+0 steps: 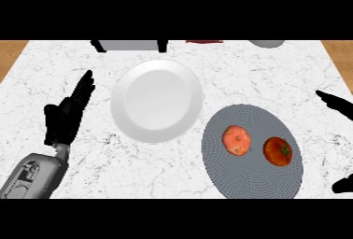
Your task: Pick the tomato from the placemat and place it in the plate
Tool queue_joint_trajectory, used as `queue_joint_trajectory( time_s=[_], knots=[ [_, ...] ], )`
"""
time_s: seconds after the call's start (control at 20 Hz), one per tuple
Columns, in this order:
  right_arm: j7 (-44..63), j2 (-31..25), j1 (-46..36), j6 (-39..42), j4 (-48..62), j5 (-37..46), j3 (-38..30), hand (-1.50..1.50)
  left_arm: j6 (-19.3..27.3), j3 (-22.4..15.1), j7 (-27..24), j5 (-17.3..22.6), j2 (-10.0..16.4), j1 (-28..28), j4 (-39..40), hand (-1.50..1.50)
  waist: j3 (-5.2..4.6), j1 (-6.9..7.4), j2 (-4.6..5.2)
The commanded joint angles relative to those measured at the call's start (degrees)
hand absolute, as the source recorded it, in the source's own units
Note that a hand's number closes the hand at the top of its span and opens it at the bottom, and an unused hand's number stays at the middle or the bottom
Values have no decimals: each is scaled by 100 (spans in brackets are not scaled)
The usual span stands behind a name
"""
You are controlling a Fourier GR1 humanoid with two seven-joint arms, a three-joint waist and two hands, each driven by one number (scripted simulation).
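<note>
Head view: one plate, one placemat, two fruits on it, a tomato and a paler orange fruit just beside, not touching. Tomato deep red, dark stem spot, on the placemat's right half. Left robot hand released, fingers straight, over the worktop; right robot hand at the right edge, spread, holding nothing.

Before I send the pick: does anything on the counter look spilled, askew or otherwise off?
Nothing is spilled or tipped. One oddity: the placemat holds two red items lying apart, a paler blotchy fruit nearer the plate and a darker tomato to its right, so the target could be mistaken.
</note>
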Motion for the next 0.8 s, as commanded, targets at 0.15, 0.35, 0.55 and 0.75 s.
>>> queue_joint_trajectory(
  time_s=[0.15, 0.35, 0.55, 0.75],
  knots=[
    [-127, 714, -482, 277, 869, 886, 461, -150, -54, 148, 160, -312, -330, -479, 335, 0, 4, -4, 13],
    [360, 805, -627, 748, 607, 856, 338, -150, -178, 310, 38, -391, -277, 205, -187, 0, 1, 5, -3],
    [-288, 978, -439, 730, 1080, 1688, 544, -150, -176, 385, 280, -504, -517, -298, 188, 0, 4, -28, 4],
    [-554, 1179, -395, 867, 1450, 2024, 451, -150, -492, 514, 501, -470, -303, 339, -721, 0, 5, 7, -6]
  ],
)
